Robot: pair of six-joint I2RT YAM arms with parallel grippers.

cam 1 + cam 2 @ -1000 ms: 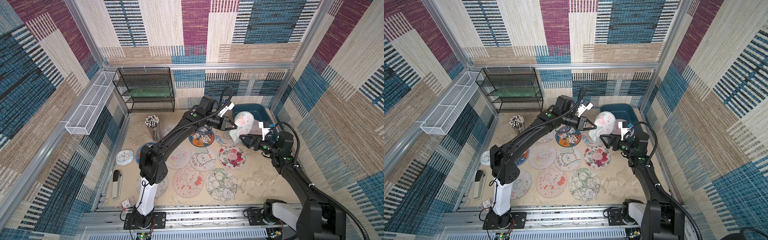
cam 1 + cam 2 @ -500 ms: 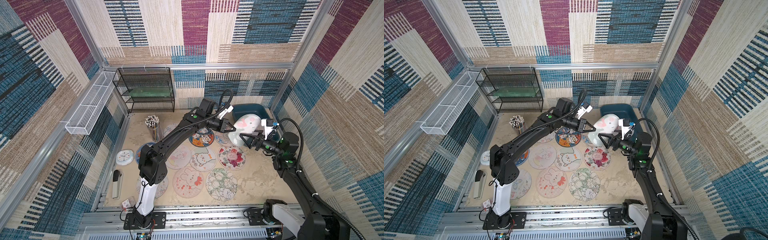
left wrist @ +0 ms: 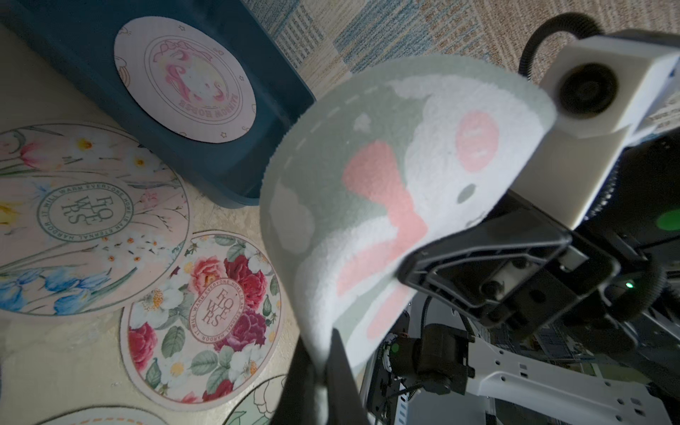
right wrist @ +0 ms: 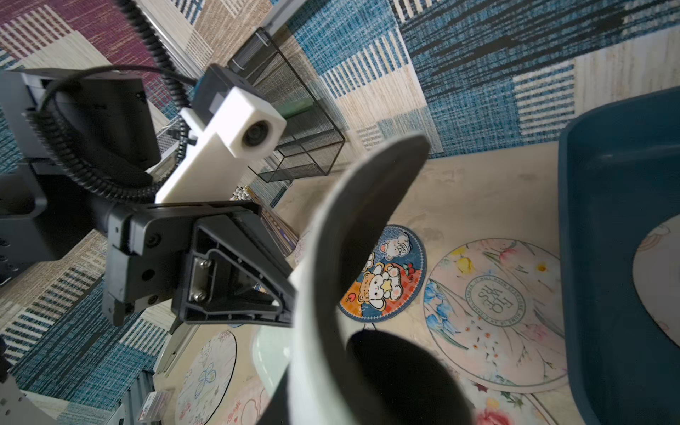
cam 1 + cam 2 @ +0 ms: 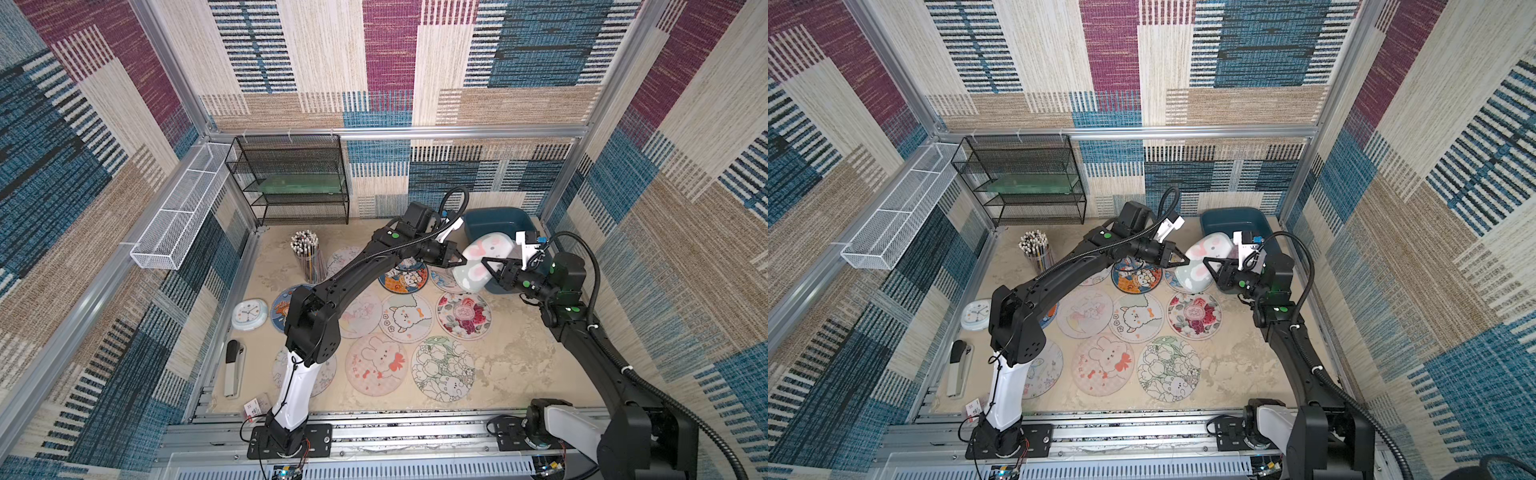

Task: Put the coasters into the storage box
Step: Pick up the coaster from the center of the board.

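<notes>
- Coaster with a white rabbit on pale green [image 5: 484, 259] hangs in the air between the two grippers, just in front of the storage box [image 5: 494, 220] and above the coasters on the table.
- The left gripper [image 5: 462, 262] is pressed together on one edge of this coaster; the right gripper [image 5: 486, 263] is closing on the opposite edge, as the left wrist view shows [image 3: 412, 268].
- The held coaster is bent into a curve; its top is fuzzy with pink ears and cheek, its underside is dark grey [image 4: 371, 206].
- One pink coaster [image 3: 184, 84] lies flat inside the dark teal box; its writing is partly readable, "RAINBOW HORSE" as far as I can tell.
- On the table beside the box lie a pale flower coaster [image 3: 84, 217] and a red rose coaster [image 3: 206, 316]; both carry "FLOWERS" and a ring of words, "IT WILL WARM EVERYONE HOME IS AN ETERNAL HARBOR".
- A blue and orange bear coaster [image 5: 403, 278] lies under the left arm.
- More pale coasters with a sheep [image 5: 405, 318], a rabbit [image 5: 376, 363] and line-drawn flowers [image 5: 442, 368] lie nearer the arm bases.
</notes>
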